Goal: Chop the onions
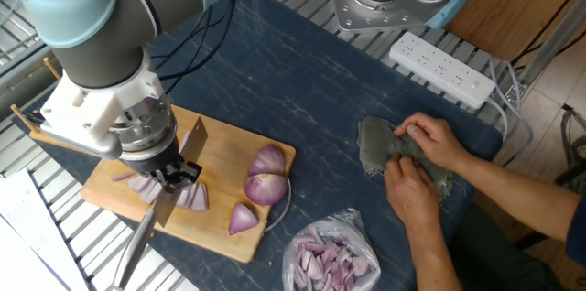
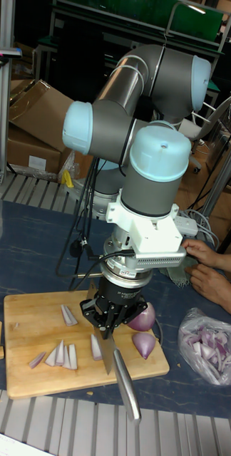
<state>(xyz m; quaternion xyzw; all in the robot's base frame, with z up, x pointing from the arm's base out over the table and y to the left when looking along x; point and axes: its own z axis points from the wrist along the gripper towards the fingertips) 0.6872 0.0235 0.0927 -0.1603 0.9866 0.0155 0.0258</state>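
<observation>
Onions sit half-chopped on the cutting board; the tool, clenched on the knife, must next press down through a wedge.

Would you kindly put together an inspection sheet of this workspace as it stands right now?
Surface: dark blue mat over a slatted metal table; wooden cutting board at the front.
Job's things: onions on the board, larger pieces at its right, thin wedges at its left.
Clutter: clear bag of onion bits; grey cloth held by a person's hands.
Grippers: gripper shut on a knife, blade across the board.
Cables: black cables trail behind the arm; white power strip on the table.
Surroundings: cardboard boxes and shelving behind.
</observation>
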